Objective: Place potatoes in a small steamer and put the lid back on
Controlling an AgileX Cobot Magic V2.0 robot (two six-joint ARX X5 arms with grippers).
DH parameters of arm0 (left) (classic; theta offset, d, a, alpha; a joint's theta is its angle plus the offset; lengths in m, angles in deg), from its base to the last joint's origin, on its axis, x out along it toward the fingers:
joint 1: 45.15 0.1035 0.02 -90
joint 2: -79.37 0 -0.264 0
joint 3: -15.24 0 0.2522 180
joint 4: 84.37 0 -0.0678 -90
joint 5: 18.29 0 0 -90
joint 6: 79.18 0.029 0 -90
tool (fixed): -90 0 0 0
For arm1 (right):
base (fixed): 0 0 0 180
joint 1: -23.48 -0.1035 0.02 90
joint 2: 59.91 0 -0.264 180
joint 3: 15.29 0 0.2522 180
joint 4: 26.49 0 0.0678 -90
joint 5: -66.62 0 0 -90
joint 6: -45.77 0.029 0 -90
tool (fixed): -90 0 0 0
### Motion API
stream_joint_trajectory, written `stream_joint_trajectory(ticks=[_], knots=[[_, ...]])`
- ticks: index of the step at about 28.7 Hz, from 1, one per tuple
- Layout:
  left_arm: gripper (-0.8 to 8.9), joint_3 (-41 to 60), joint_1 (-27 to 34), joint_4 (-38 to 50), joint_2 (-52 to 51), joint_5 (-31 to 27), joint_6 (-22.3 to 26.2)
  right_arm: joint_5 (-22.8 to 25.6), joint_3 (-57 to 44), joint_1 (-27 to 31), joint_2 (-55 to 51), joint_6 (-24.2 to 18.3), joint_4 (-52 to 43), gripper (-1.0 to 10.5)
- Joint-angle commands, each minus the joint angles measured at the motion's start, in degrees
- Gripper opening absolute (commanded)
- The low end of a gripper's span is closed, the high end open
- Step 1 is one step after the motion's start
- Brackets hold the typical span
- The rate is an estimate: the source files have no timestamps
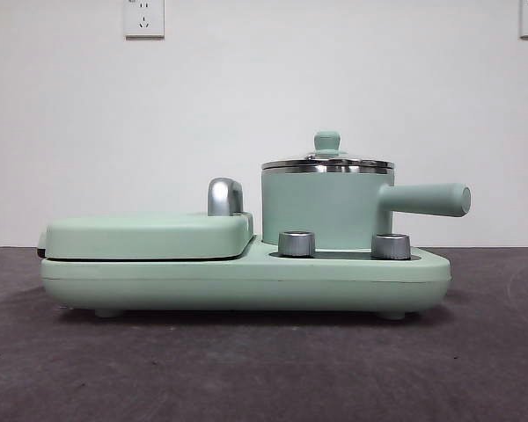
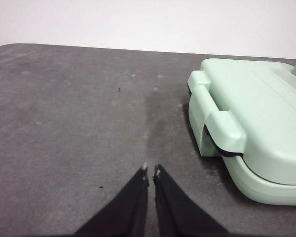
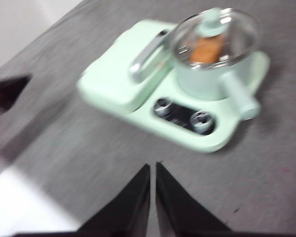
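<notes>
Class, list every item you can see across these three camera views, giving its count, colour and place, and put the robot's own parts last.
small steamer: one, mint green, on the cooker base, side handle out.
lid: one, glass with steel rim and green knob, on the small steamer.
potato: one, orange-brown, inside the small steamer under the lid.
grill plate: one, mint green, closed, beside the small steamer.
dials: two, silver, on the base's front.
wall sockets: two, white, on the wall.
table: one, dark grey.
left gripper: black, shut, above the table beside the grill plate.
right gripper: black, shut, away from the cooker.

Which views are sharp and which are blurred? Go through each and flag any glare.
Front view: sharp, evenly lit, with bright highlights on the lid's steel rim and the chrome handle. Left wrist view: sharp, with a soft dark shadow on the table beside the grill plate. Right wrist view: motion-blurred throughout; the small steamer and the potato under the glass are smeared.
</notes>
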Motion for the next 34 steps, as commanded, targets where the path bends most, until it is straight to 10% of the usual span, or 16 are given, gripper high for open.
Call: stream_joint_trajectory(ticks=[1, 9, 12, 18, 34], knots=[[0.25, 1.1, 0.0, -0.4, -0.1, -0.3, 0.8, -1.0, -5.3, 7.5, -1.4, -0.1, -6.5, 0.1], [0.25, 1.1, 0.0, -0.4, -0.1, -0.3, 0.8, 0.9, -32.5, 23.6, -13.4, -8.8, -32.2, 0.1], [0.25, 1.1, 0.0, -0.4, -0.1, -0.3, 0.8, 1.8, -41.7, 25.1, -17.3, -15.7, -41.3, 0.1], [0.25, 1.1, 0.0, -0.4, -0.1, -0.3, 0.8, 6.8, -53.9, 25.1, -21.9, -16.3, -56.6, 0.1], [0.25, 1.1, 0.0, -0.4, -0.1, -0.3, 0.8, 17.0, -58.5, 25.1, -27.9, -10.3, -49.1, 0.1]])
